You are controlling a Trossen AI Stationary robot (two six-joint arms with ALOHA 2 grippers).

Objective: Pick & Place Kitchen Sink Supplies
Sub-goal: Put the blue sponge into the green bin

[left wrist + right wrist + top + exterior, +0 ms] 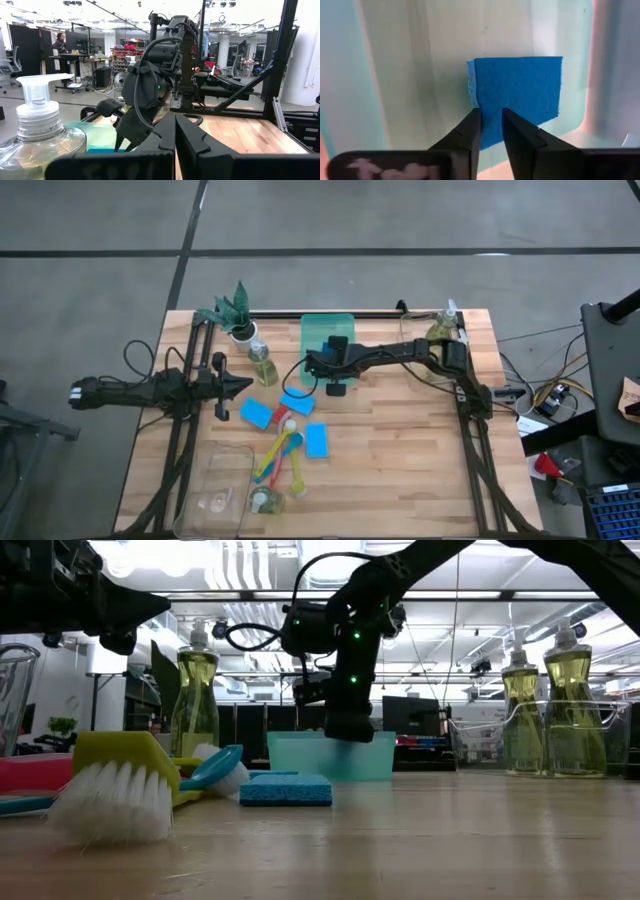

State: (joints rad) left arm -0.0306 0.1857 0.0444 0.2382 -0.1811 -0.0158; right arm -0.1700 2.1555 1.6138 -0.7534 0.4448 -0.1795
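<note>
My right gripper [491,117] hangs slanting down into the green tray [318,330] at the table's far middle. Its fingers stand slightly open over the near corner of a blue sponge [520,92], which lies inside the tray. In the low view the right gripper [350,730] dips behind the green tray's wall [300,755]. My left gripper [175,135] waits shut and level at the table's left. Three more blue sponges [257,414] [297,402] [317,440] lie flat on the table. Coloured brushes [280,455] lie beside them. My right gripper's two fingertips [472,127] stand on either side of the sponge's near corner [491,135], coming from above at a slant. A strip of blue shows in the gap between them. Whether they touch the sponge I cannot tell. The sponge rests in the tray.
A potted plant [238,315] and a soap bottle [263,365] stand at the far left. More bottles [445,328] stand at the far right. A clear tray [215,490] sits at the near left, with a bottle [265,500] beside it.
</note>
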